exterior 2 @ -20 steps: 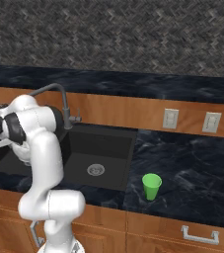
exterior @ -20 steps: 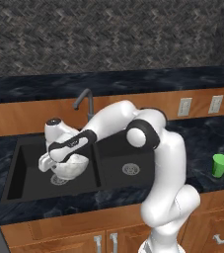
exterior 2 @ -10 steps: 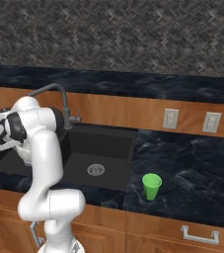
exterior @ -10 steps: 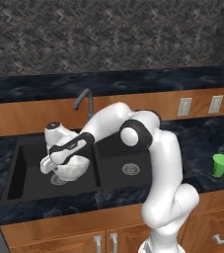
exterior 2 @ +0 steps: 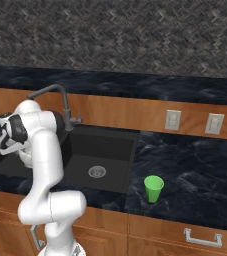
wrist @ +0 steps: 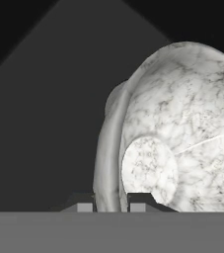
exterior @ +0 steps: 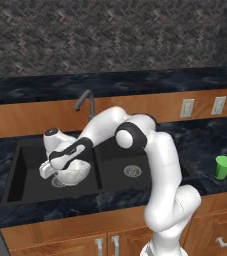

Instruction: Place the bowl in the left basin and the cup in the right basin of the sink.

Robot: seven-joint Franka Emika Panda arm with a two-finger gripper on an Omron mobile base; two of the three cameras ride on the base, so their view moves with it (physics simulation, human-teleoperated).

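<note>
Hand (wrist: 111,203) pinches rim of marbled bowl (exterior: 73,172), hanging tilted low in left basin (exterior: 22,170). Release while tilted risks bowl rolling or landing on edge. Green cup (exterior 2: 153,188) waits on surface (exterior 2: 195,175), right of sink.

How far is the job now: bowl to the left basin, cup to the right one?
Done: nothing is released yet. In hand: the pincer is shut on the rim of the bowl, which is low inside the left basin. Left: let the bowl go, then fetch the cup, standing on the counter, into the right basin.
</note>
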